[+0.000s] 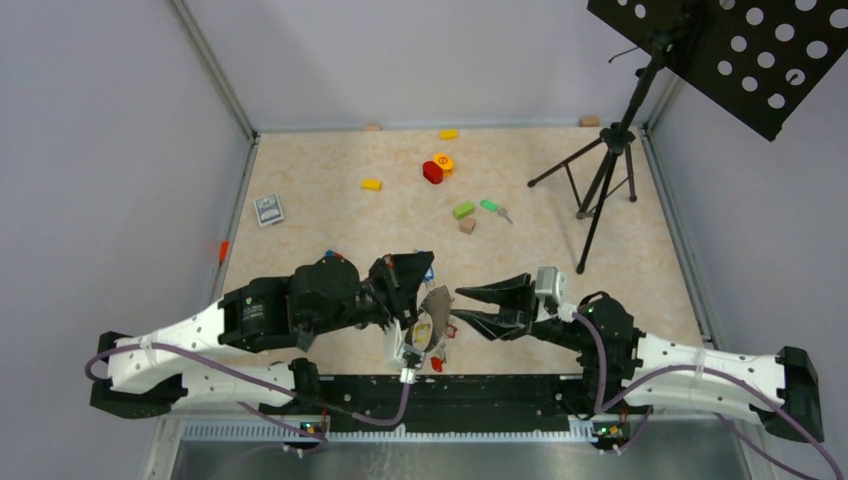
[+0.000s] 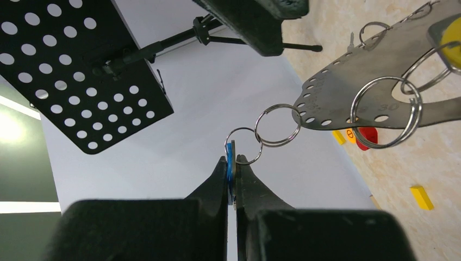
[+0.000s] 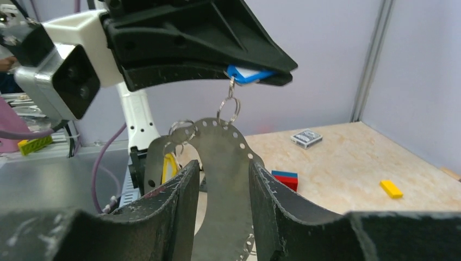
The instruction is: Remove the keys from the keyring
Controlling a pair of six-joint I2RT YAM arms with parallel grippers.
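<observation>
My left gripper (image 1: 420,276) is shut on the blue key (image 2: 230,162) and holds it in the air, edge-on between the fingertips. A chain of small metal rings (image 2: 277,126) links the key to the grey keyring strap (image 2: 348,89), which hangs below it (image 1: 435,312). The strap has rows of holes and carries more rings and a yellow tag (image 2: 452,38). A red piece (image 1: 437,363) hangs low on it. My right gripper (image 3: 220,176) is open, with both fingertips pointing at the strap (image 3: 224,152) from the right, not touching it. The blue key (image 3: 247,74) shows above.
A black tripod (image 1: 603,175) stands at the back right under a perforated black panel (image 1: 745,50). A green-headed key (image 1: 492,207), green block (image 1: 463,210), red and yellow toys (image 1: 437,167), yellow block (image 1: 371,184) and card deck (image 1: 268,209) lie farther back.
</observation>
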